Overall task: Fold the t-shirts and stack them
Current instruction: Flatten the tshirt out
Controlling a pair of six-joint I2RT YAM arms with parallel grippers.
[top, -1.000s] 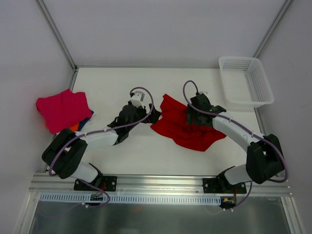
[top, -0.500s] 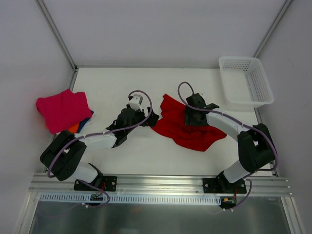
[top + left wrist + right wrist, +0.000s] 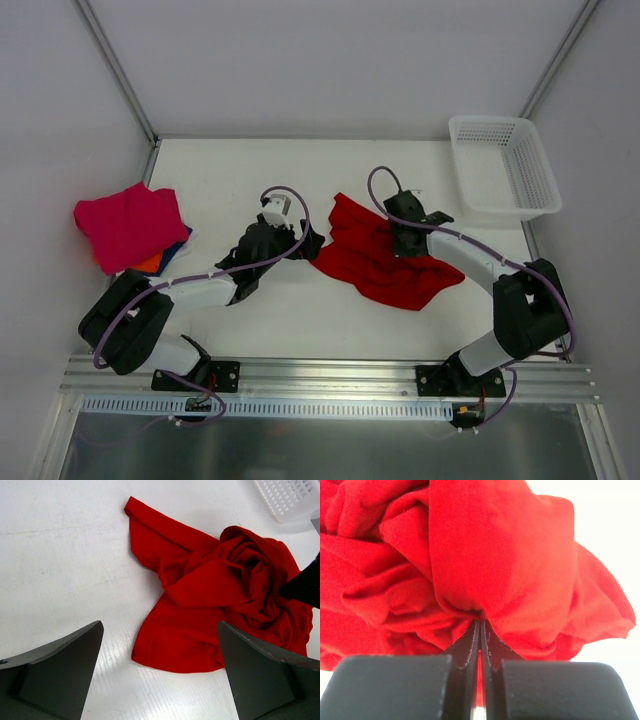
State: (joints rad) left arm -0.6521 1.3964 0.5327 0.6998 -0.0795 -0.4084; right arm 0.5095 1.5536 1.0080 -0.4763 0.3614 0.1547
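A crumpled bright red t-shirt [image 3: 372, 262] lies in a heap on the white table [image 3: 230, 170], right of centre. My right gripper [image 3: 399, 243] comes down on the heap's upper right part and is shut on a bunched fold of the red cloth [image 3: 485, 555], pinched between its fingertips [image 3: 481, 622]. My left gripper [image 3: 312, 243] is open just left of the shirt, low over the table; the shirt's near hem [image 3: 175, 650] lies between and ahead of its wide-apart fingers. A magenta-pink t-shirt [image 3: 128, 222] tops a stack at the far left, with orange [image 3: 152, 262] and dark blue [image 3: 178, 246] edges showing beneath.
A white mesh basket [image 3: 505, 165] stands at the back right corner; its corner [image 3: 290, 497] shows in the left wrist view. Metal frame rails run along the table's left, right and near edges, and white walls close it in.
My right gripper has closed onto a fold of the red t-shirt, shifting slightly over the heap. The left gripper stays open and has barely moved.
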